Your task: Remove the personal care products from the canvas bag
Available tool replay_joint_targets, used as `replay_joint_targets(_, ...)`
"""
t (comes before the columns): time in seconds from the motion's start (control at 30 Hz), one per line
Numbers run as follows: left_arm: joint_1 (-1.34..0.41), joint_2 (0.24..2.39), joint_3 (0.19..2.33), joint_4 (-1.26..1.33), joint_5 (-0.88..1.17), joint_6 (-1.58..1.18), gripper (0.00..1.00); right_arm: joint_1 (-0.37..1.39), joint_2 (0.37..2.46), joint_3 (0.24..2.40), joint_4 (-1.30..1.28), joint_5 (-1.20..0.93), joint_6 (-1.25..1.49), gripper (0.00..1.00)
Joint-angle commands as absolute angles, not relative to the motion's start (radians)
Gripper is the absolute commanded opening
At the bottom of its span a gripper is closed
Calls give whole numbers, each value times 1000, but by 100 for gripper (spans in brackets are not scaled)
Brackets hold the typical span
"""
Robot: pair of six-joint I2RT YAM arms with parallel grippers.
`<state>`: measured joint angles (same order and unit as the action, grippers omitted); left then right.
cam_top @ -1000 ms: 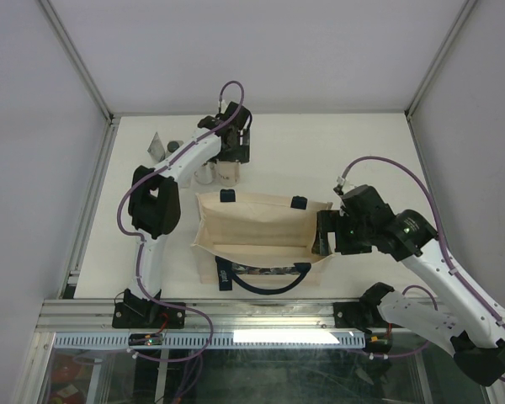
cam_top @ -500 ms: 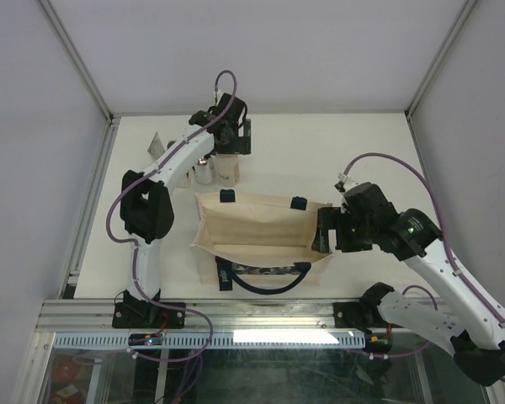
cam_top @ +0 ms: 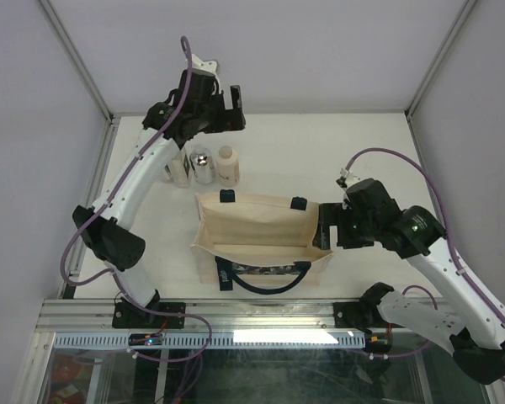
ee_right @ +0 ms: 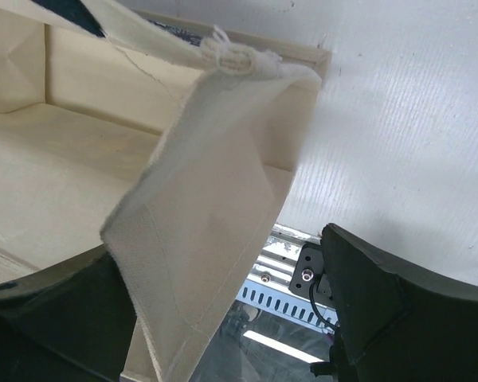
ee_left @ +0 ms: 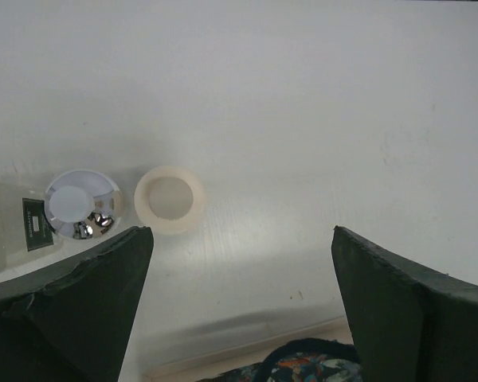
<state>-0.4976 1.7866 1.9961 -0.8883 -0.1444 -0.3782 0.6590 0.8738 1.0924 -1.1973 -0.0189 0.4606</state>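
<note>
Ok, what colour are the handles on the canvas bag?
Dark navy; the strap handles show best in the top external view.

Left wrist: clear bottle cut off by frame's left edge; canvas bag just a sliver at bottom. Top view: left arm overlaps that bottle, toward worktop's far-left corner.

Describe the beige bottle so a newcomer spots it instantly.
Find the canvas bag in the middle of the table. Behind its far left corner stands a short row of bottles. The beige bottle is the right-hand end one, matte cream, beside the shiny silvery bottle.
</note>
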Motion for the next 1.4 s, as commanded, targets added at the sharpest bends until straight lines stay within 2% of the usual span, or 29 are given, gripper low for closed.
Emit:
replay_joint_targets(0.0,-498,1612,1930,-817,-82,-374,99,662,890,1183,-1177,23,428,90)
replay_joint_targets(0.3,-497,1329,1814,-753,-106,-372,99,661,995,1430,-1226,76,362,97)
replay_joint_targets(0.93,-499,1112,2009,-764,-331,-229,99,662,1162,2112,-1262,303,257,99)
replay_joint_targets(1.37,-499,1081,2029,-764,-381,-206,99,661,1200,2208,-1267,369,276,100)
